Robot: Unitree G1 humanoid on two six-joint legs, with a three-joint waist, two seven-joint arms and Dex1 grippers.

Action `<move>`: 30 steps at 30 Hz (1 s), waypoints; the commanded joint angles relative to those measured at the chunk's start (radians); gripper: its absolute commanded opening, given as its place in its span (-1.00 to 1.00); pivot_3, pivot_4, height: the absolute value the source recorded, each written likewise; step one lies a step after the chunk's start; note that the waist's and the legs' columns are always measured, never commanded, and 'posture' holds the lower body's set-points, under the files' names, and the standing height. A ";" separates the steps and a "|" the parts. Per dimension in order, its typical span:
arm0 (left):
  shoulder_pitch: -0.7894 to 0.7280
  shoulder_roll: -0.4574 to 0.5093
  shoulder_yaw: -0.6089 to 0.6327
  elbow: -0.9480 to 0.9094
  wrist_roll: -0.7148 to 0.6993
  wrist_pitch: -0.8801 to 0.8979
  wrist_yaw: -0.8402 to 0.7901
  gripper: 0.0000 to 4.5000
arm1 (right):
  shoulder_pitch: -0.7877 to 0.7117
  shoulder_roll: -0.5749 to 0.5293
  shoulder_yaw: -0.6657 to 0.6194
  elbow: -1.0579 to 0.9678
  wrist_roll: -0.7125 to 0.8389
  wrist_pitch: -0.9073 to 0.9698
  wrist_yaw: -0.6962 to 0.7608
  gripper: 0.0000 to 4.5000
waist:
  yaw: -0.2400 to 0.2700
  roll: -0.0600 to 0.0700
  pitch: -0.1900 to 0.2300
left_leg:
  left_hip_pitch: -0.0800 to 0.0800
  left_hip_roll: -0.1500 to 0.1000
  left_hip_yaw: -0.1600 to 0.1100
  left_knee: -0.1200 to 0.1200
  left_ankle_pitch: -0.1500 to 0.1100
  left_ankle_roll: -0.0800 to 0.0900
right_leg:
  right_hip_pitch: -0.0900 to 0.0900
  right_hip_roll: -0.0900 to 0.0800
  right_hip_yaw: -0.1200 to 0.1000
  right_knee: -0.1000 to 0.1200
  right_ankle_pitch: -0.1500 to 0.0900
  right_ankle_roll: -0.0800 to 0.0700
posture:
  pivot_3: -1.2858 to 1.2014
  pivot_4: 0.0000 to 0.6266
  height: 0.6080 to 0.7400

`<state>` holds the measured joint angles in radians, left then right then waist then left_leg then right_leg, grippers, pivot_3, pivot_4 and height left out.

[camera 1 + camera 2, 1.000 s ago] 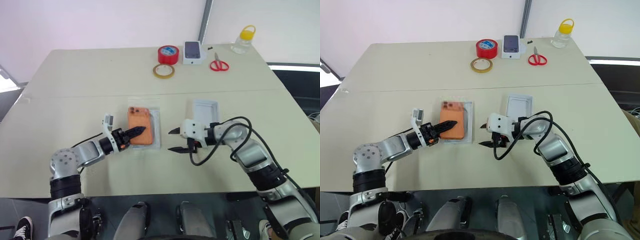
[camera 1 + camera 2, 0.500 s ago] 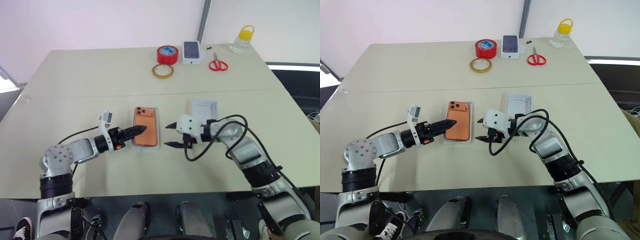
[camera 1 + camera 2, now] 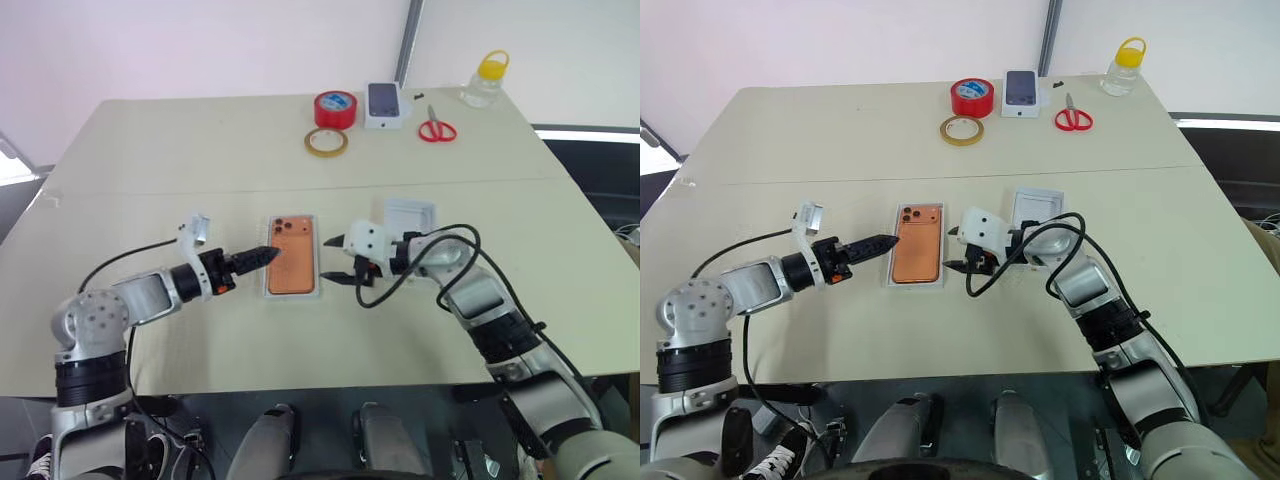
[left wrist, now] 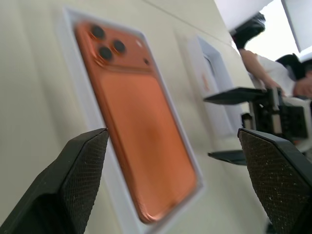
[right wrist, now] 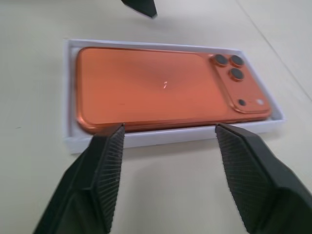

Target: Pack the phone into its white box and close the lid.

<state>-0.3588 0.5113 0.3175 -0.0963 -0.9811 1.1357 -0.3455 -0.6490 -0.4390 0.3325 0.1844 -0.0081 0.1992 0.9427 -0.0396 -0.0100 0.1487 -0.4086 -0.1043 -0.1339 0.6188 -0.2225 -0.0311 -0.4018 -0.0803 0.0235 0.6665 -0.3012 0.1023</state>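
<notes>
The orange phone point(image 3: 293, 256) lies back up inside the white box point(image 5: 146, 139) at the middle of the table, its three lenses at the far end. My left gripper point(image 3: 268, 256) is open just left of the box, its fingers point(image 4: 73, 180) spread wide and holding nothing. At the box's right side is my right gripper point(image 3: 332, 262), also open, with its fingertips point(image 5: 109, 146) close to the box's long wall. The lid point(image 3: 411, 213) lies open side up behind my right hand, partly hidden by it.
Along the far edge stand a red tape roll point(image 3: 337, 108), a yellowish tape ring point(image 3: 327, 141), a small white box with a phone picture point(image 3: 387, 104), red scissors point(image 3: 437, 130) and a yellow-capped bottle point(image 3: 485, 80).
The phone went from lying askew over the box, with my left gripper on it, to lying square inside. My left gripper drew back leftward. My right gripper moved in toward the box.
</notes>
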 commanded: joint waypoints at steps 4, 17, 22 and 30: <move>0.002 0.060 -0.163 0.018 0.355 -0.339 -0.034 -0.56 | -0.063 0.017 -0.023 0.113 -0.088 -0.094 -0.130 -1.00 | 0.011 0.000 0.000 | 0.000 0.000 0.001 -0.001 0.001 -0.001 | 0.000 0.000 0.000 -0.001 0.000 0.000 | 0.03 -0.52 1.00; -0.098 -0.109 -0.524 0.138 0.607 -0.397 -0.192 -0.95 | -0.022 0.016 0.047 0.099 -0.171 -0.137 -0.102 -1.00 | 0.033 0.000 0.000 | 0.000 -0.001 0.000 -0.001 0.000 0.001 | 0.000 -0.001 -0.001 -0.002 0.000 0.000 | 0.03 -0.52 1.00; -0.166 -0.233 -0.556 0.142 0.591 -0.346 -0.253 -0.95 | 0.007 -0.072 0.006 0.051 -0.157 -0.122 -0.048 -1.00 | 0.049 0.000 0.000 | 0.000 -0.002 0.000 0.002 -0.001 0.002 | 0.003 -0.001 -0.001 -0.003 -0.001 0.001 | 0.03 -0.52 1.00; -0.293 -0.406 -0.600 0.349 0.698 -0.454 -0.289 -0.95 | 0.113 -0.205 -0.077 -0.033 -0.149 -0.078 0.003 -1.00 | 0.055 0.000 0.000 | -0.001 -0.004 0.000 0.006 -0.002 0.004 | 0.008 -0.002 -0.003 -0.004 -0.002 0.004 | 0.03 -0.52 1.00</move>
<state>-0.6258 0.1630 -0.2163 0.2390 -0.2733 0.7153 -0.5873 -0.5401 -0.6590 0.2455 0.2180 -0.1882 0.1288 0.9246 0.0156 -0.0098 0.1488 -0.4091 -0.1079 -0.1342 0.6262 -0.2251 -0.0269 -0.3940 -0.0826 0.0201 0.6622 -0.3033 0.1060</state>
